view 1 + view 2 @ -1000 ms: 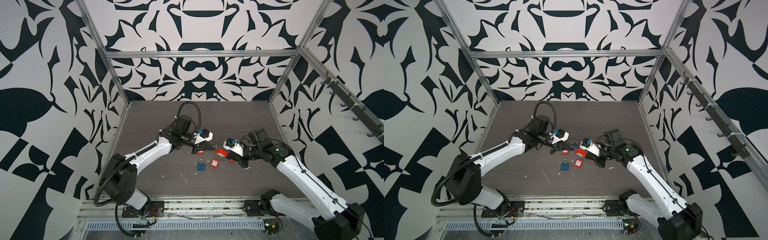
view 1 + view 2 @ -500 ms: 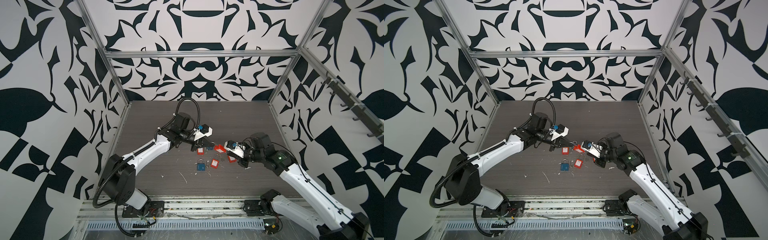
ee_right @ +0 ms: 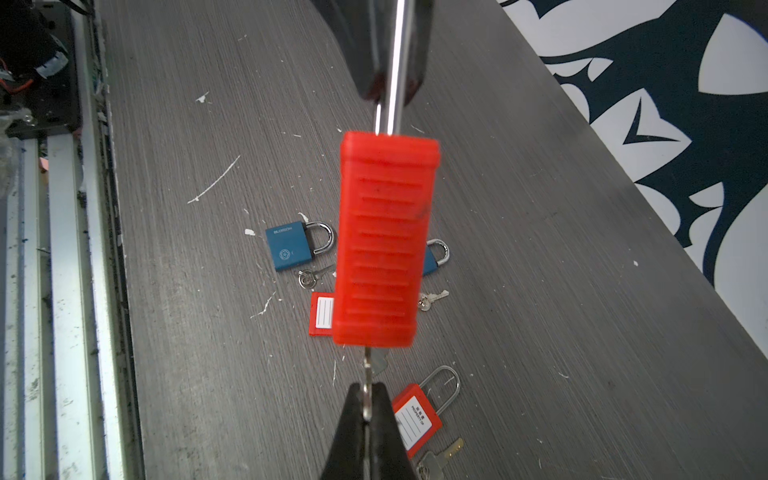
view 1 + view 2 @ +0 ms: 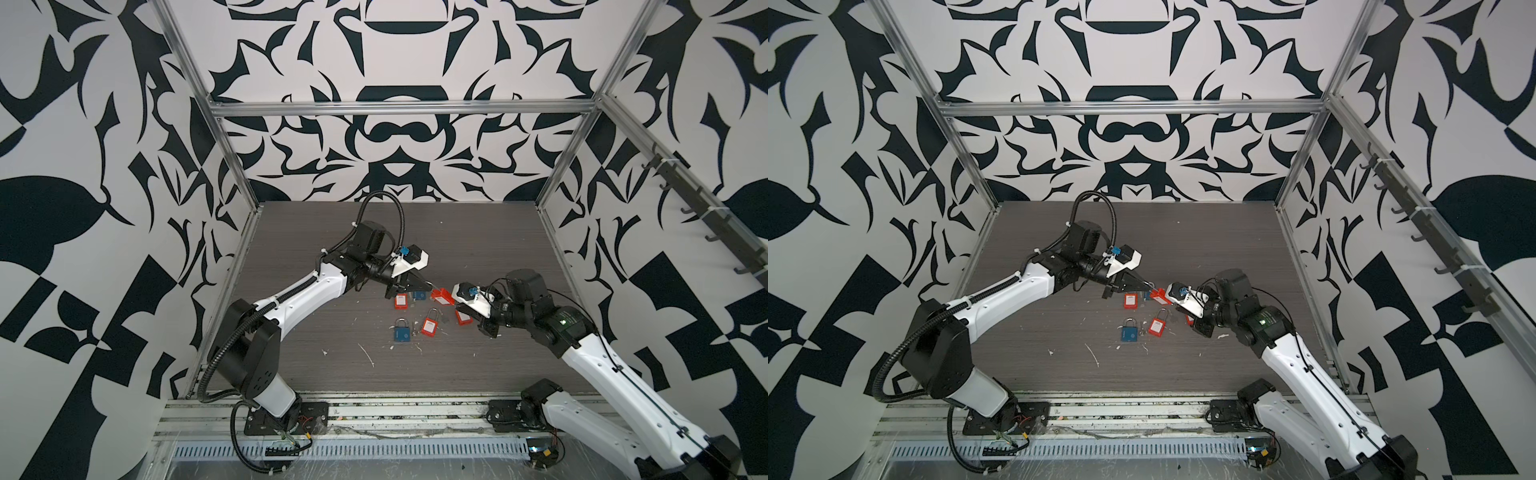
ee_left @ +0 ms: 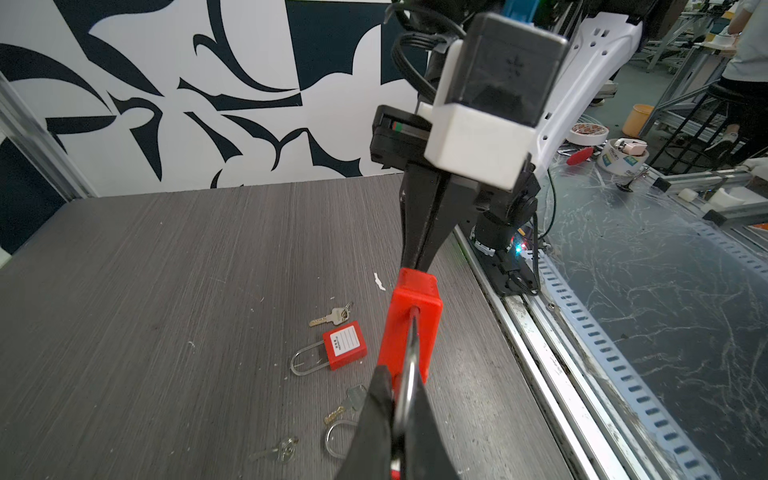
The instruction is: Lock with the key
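The left arm point(image 4: 307, 295) reaches from the near left to the worktop point(image 4: 478, 241) centre, its left gripper point(image 4: 428, 286) angled down to the right, clamped on the shackle point(image 5: 409, 374) of the red padlock point(image 4: 441, 296). The right arm point(image 4: 602, 365) reaches in from the near right; the right gripper point(image 3: 366, 392) pinches the key point(image 3: 365, 376) at the padlock's base. The padlock hangs clear of the worktop between both grippers.

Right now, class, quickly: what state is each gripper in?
Left gripper: closed on the steel shackle of the red plastic padlock.
Right gripper: closed on a small silver key.
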`<state>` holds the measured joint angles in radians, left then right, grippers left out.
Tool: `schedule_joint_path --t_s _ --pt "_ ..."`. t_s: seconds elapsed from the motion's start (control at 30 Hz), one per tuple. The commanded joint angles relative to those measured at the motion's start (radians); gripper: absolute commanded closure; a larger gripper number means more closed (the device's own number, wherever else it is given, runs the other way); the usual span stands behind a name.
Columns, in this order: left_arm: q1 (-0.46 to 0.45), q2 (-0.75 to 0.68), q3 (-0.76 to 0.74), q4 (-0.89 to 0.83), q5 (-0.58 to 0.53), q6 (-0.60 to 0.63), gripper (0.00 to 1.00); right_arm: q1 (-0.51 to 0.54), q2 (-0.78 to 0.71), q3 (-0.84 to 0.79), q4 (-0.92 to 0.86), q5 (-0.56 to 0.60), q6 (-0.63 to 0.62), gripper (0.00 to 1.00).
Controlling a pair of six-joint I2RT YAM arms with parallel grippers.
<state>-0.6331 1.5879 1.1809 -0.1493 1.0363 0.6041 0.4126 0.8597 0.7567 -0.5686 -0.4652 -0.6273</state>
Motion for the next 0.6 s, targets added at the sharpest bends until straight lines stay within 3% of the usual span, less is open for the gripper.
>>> schedule_joint_path --t_s 0.0,0.3,0.47,0.57 --pt "0.041 -0.053 -0.019 0.071 0.003 0.055 1.0 -0.026 0.03 0.013 -0.187 -0.037 -0.002 1.0" --pt "0.067 -0.048 0.012 -0.003 -0.038 -0.02 1.0 -0.07 0.034 0.015 -0.103 -0.054 0.084 1.0" --pt "0.061 0.129 0.278 -0.382 -0.085 0.028 1.0 -0.081 0.074 0.045 -0.055 0.195 0.231 1.0" --pt "0.046 0.265 0.446 -0.548 -0.128 0.012 1.0 -0.096 0.082 0.051 -0.014 0.283 0.315 1.0"
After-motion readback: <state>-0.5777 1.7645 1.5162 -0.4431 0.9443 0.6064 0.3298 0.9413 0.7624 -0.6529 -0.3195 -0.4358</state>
